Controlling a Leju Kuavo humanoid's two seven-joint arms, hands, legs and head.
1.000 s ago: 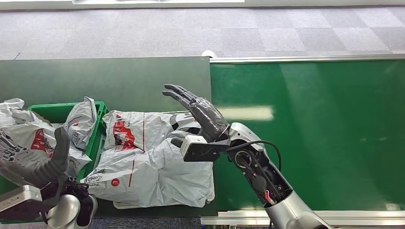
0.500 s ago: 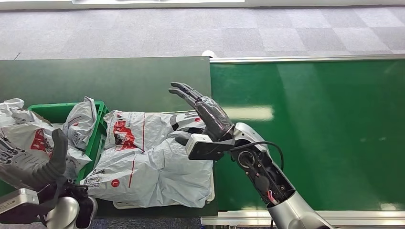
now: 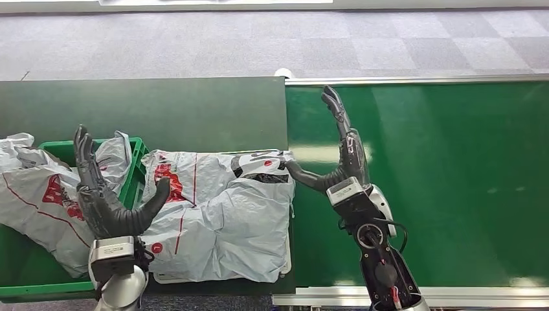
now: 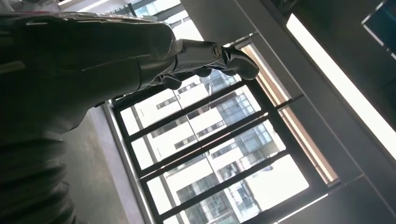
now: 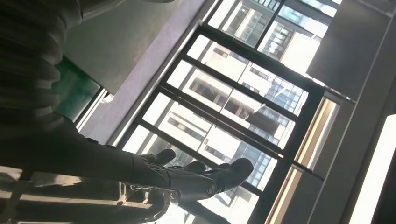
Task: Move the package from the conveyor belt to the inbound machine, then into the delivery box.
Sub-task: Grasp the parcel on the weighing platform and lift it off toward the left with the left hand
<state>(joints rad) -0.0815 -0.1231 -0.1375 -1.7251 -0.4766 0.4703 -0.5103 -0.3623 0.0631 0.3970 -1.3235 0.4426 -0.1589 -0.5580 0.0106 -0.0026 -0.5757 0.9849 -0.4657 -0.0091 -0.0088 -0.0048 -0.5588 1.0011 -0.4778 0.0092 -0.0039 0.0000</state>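
Observation:
The package, a crumpled grey-white mailer bag with red print, lies flat on a white base on the dark green platform just left of the bright green conveyor belt. My left hand stands upright at the bag's left edge with fingers spread, the thumb reaching over the bag. My right hand is raised over the belt's left end, fingers straight up, and its thumb is above the bag's upper right corner. Neither hand holds anything. The left hand and the right hand appear against windows in the wrist views.
A green crate stands at the left, touching the package's edge, with several similar bags piled in it. A metal rail runs along the belt's far side. Grey carpet lies beyond.
My right hand has lifted off the package, swung right over the belt edge and turned upright. My left hand has moved from the lower left corner to the package's left edge.

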